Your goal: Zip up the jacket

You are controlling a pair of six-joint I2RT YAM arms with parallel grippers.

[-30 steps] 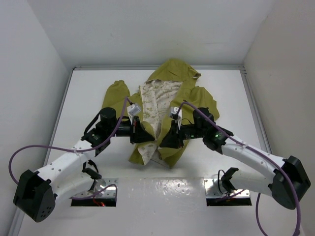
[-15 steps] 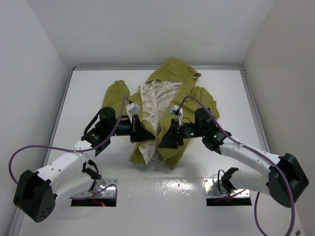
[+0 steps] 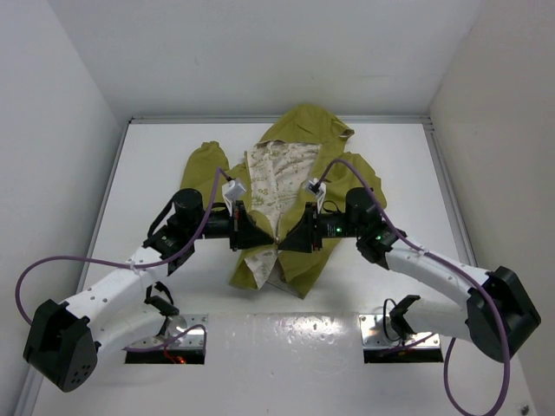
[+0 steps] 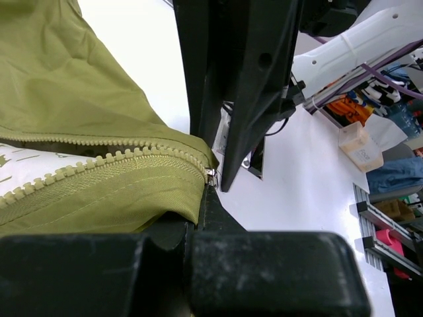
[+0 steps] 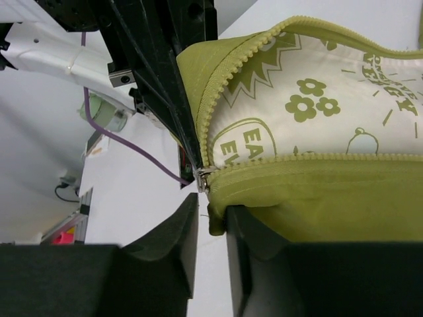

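Zipper work explains why everything is crowded together. The jacket point(image 3: 338, 173) lies flat on the worktop point(image 3: 156, 156) with its hood away from the arm bases. Its front is spread open, so the cream printed lining point(image 3: 273, 173) shows. Your two tools meet nose to nose at the bottom of that opening, because that is where the zip starts. The slider point(image 5: 202, 177) sits right at the hem end, and the two rows of teeth point(image 4: 99, 162) part just beyond it. Nearly the whole zip is therefore undone.

Your left tool point(image 3: 267, 237) is closed tight, with the hem fabric just beside the slider pinched at its tips. I read that as the anchor, holding the bottom taut so the slider has something to pull against.

Your right tool point(image 3: 290, 238) comes in from the opposite side with its fingers point(image 5: 172, 244) a narrow gap apart. A fold of the hem sits in that gap against one finger with daylight beside it, so it does not look clamped. The slider lies just past those tips, not between them. You will likely need to line up on the pull tab, which is too small to make out, before closing.
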